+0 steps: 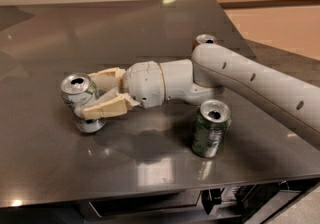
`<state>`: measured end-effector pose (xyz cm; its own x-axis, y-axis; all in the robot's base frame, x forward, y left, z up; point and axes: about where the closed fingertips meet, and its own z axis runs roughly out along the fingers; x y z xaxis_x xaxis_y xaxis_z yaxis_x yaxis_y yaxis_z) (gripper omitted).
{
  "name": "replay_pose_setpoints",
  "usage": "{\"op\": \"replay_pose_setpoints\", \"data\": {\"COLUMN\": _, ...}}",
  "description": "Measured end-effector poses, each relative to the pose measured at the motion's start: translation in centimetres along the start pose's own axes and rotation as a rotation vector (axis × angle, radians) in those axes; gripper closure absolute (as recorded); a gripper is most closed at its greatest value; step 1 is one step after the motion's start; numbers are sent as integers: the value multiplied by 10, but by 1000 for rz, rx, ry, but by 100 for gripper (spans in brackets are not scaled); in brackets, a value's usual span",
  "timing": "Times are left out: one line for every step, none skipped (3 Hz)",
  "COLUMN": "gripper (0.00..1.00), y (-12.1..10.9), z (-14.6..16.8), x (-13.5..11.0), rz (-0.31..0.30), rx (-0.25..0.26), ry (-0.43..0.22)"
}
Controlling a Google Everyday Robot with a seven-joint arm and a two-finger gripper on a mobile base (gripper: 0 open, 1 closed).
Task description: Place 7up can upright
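Observation:
The 7up can, pale with a silver open top, stands nearly upright at the left of the grey metal table, leaning slightly. Its base is at or very near the table surface. My gripper reaches in from the right and is shut on the can's body. One cream finger lies behind the can and the other cream finger in front of it. The white arm stretches back to the right edge of the view.
A dark green can stands upright near the table's front edge, just below my arm. The top of a brown can shows behind the arm's elbow. The table's front edge runs along the bottom of the view.

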<state>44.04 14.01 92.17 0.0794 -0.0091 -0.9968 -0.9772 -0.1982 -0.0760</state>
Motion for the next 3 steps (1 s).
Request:
{"op": "replay_pose_setpoints", "data": {"gripper": 88, "y": 4, "z": 1, "x": 8, "rz": 32, "rx": -3, "ry": -5}}
{"op": "replay_pose_setpoints", "data": {"gripper": 66, "y": 6, "z": 0, "x": 17, "rz": 62, "rx": -6, "ry": -10}}
{"op": "replay_pose_setpoints", "data": {"gripper": 43, "y": 6, "z": 0, "x": 23, "rz": 82, "rx": -7, "ry": -11}}
